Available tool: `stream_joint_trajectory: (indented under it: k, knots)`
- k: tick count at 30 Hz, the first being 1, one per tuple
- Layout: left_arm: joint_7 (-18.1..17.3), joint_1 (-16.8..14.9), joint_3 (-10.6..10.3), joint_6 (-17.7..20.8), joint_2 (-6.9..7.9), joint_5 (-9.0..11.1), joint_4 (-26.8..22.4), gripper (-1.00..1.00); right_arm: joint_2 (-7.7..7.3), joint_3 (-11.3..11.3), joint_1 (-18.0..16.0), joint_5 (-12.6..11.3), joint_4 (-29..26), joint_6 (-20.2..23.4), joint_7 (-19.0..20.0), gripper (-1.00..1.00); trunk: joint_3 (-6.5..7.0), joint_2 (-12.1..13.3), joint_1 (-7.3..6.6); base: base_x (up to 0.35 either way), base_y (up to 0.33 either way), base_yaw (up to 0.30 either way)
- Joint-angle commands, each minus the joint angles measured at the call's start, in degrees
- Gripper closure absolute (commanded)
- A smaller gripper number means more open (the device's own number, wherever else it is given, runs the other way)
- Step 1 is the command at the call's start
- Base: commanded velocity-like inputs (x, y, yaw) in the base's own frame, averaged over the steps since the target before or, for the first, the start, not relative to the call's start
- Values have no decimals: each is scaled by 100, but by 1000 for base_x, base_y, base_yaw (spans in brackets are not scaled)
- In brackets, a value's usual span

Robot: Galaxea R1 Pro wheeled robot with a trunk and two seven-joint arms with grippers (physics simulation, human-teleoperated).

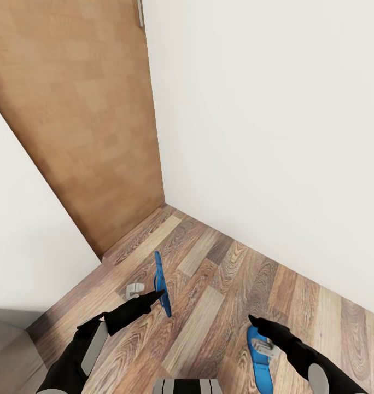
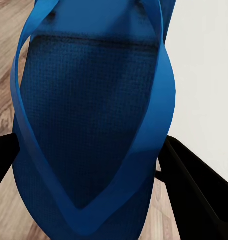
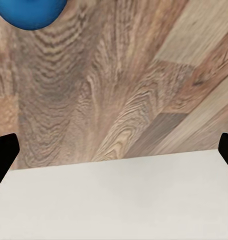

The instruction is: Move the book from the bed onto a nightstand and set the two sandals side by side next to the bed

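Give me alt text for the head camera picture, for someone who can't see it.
The left gripper holds a blue sandal on edge above the wood floor, while a second blue sandal lies flat under the right gripper. Behind are a white wall and a wooden door.

A corner inside a home, probably by a room's entrance: a wood-plank floor (image 1: 209, 284), plain white walls (image 1: 274, 137), a light wooden door (image 1: 83, 120), and blue sandals (image 1: 261, 358) lying about.

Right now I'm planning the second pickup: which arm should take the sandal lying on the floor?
Right. The right gripper hovers open beside the floor sandal, while the left gripper already holds the other sandal.
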Motion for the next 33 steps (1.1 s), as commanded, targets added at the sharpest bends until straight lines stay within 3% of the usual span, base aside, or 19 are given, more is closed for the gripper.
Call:
stream_joint_trajectory:
  k: [1,6,11,17,18,23,29,33]
  knots:
    - [-22,-3,17,53,-5,26,0,100,-5,10,-2,61,1,-5,-23,-100,-4,-2,-1,0,0,0]
    - [-22,-3,17,53,-5,26,0,100,-28,94,-3,69,29,57,-43,-100,-4,-2,-1,0,0,0]
    - [-16,-3,17,53,-5,26,0,100,-53,211,3,82,-12,1056,-36,-100,-4,-2,-1,0,0,0]
    - [-13,-3,17,53,-8,26,8,100,-57,1002,6,95,-20,1370,1,-100,-4,-2,-1,0,0,0]
    - [-11,-3,17,53,-7,27,8,100,-59,1115,6,96,-20,1360,11,-100,-4,-2,-1,0,0,0]
    - [-7,-3,17,52,-9,33,9,100,-65,1210,-2,103,8,1218,19,-100,-4,-2,-1,0,0,0]
    - [-7,-3,17,51,-6,27,9,100,-72,1228,-10,105,56,263,27,-100,-4,-2,-1,0,0,0]
    - [-6,-3,17,47,-5,26,9,100,-78,1248,-11,106,84,6,29,-100,-4,-2,-1,0,0,0]
